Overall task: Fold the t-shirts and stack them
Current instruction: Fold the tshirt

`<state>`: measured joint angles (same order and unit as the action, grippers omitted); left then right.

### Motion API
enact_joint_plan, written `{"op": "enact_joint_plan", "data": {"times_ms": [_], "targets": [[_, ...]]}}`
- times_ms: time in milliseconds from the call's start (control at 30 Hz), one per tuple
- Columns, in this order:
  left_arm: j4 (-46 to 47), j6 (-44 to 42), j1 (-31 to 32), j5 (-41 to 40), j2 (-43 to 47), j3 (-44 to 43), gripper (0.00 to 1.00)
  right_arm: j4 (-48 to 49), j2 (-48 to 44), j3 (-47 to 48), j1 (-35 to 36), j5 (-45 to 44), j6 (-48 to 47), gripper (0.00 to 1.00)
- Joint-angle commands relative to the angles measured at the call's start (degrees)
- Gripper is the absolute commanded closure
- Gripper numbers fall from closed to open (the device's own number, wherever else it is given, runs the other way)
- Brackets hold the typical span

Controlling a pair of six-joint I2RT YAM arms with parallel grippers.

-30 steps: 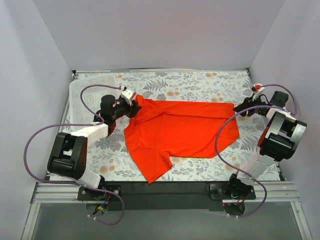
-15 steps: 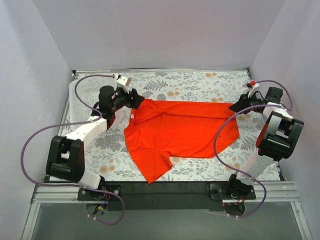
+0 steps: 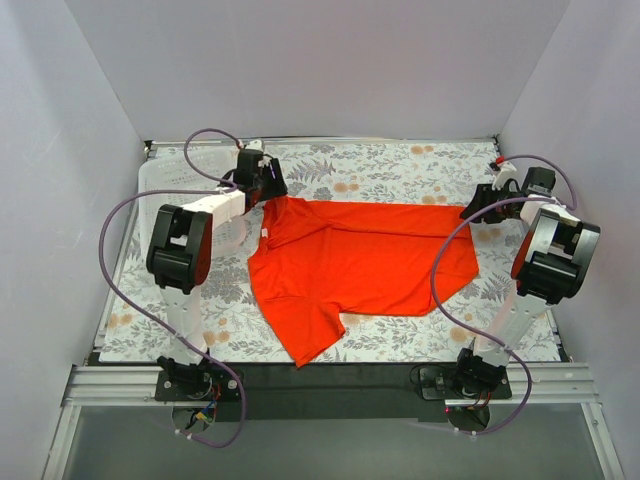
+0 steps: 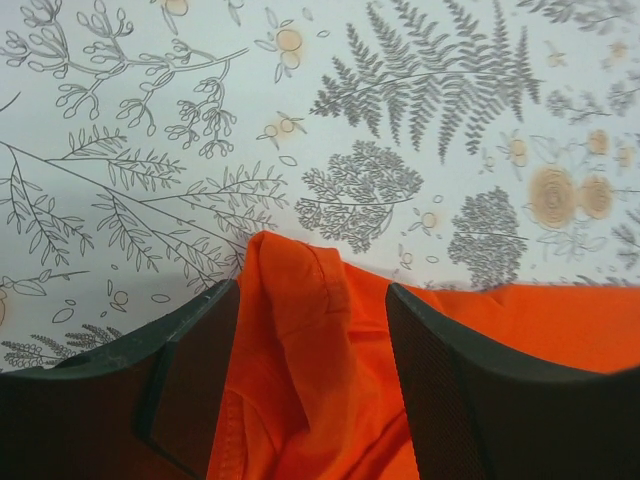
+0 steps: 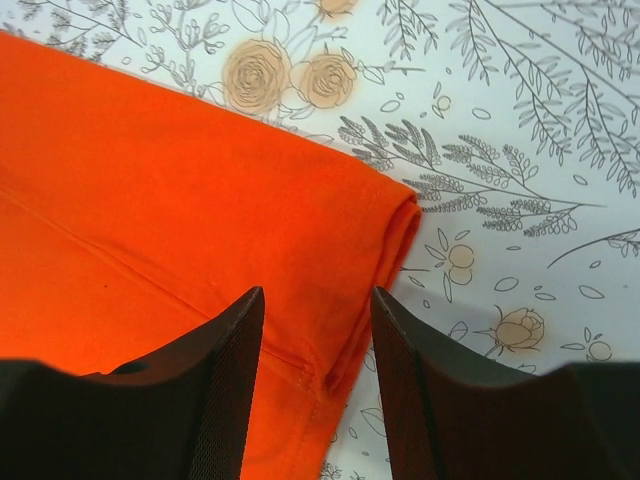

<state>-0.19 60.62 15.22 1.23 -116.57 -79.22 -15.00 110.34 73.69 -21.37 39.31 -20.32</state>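
**Q:** What has shifted on the left since a second ago?

**A:** The left arm has swung up and away from the near side. The left gripper (image 3: 266, 187) now sits at the far left corner of the t-shirt (image 3: 360, 265), just beside the white basket (image 3: 165, 185). It hovered above that corner, part open, a second ago. Now, in the wrist view, its fingers (image 4: 190, 400) stand apart, with a rumpled corner of fabric lying loose between them.

**Q:** And the shirt itself?

**A:** It lies spread on the floral tablecloth (image 3: 400, 165), mid-table, much as it did before. One point of cloth reaches toward the near edge.

**Q:** The right side?

**A:** The right gripper (image 3: 474, 210) has drawn slightly toward the far wall and hangs over the shirt's far right corner. Its jaws are parted. The folded edge lies flat beneath the gap, with no finger pressing on it.
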Motion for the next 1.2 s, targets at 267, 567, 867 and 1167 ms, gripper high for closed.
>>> {"op": "enact_joint_plan", "data": {"times_ms": [267,567,867,1167], "targets": [[-8.16,-5.41,6.39,-18.80,-3.21,-7.70,0.44,-0.11,1.72,2.51,-0.08,-3.19,3.00,0.54],[-11.77,-9.99,9.03,-27.07,-8.05,-14.47,0.66,-0.02,2.33,2.95,-0.08,-3.63,3.97,0.54],[-14.14,-12.98,9.82,-27.78,-9.72,-16.66,0.66,-0.02,2.42,3.57,-0.08,-3.54,4.67,0.55],[-14.58,-14.48,10.00,-29.71,-10.60,-17.99,0.97,-0.02,3.12,4.27,-0.08,-4.50,4.93,0.55]]}}
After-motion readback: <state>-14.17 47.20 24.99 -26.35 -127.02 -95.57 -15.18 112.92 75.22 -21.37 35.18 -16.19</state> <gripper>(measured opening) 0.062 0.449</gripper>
